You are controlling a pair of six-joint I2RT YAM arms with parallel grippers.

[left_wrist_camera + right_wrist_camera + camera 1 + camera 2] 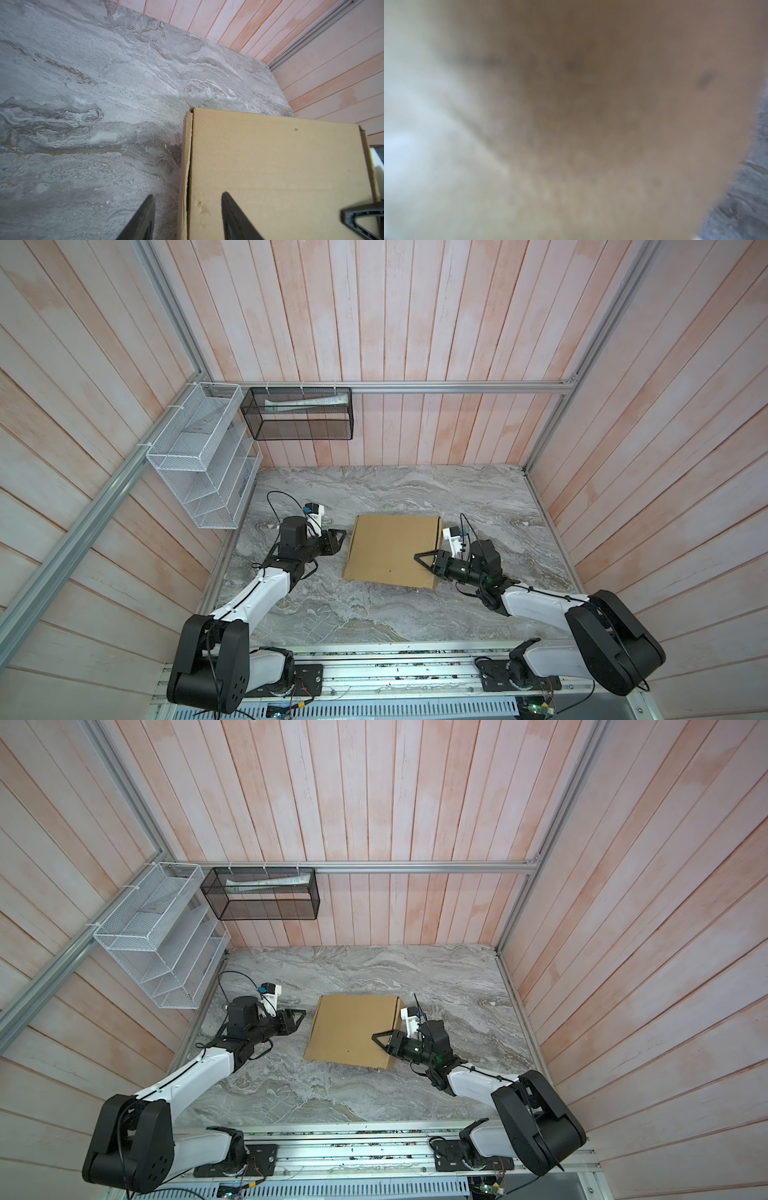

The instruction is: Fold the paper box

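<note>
Currently the grey marbled table (374, 489) carries the paper box (388, 549), closed into a shallow flat shape and lying slightly skewed near the table's middle. Just beside the box's left edge is the left hand (340, 534), jaws well apart, gripping nothing. Low over the lid's right part is the right hand (422, 559). Its jaw spread cannot be told, since its wrist view is blurred cardboard.

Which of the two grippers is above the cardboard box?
The right gripper: in both top views its black fingers reach over the top of the box near its right edge. The left gripper is beside the box's left edge, above the table.
</note>
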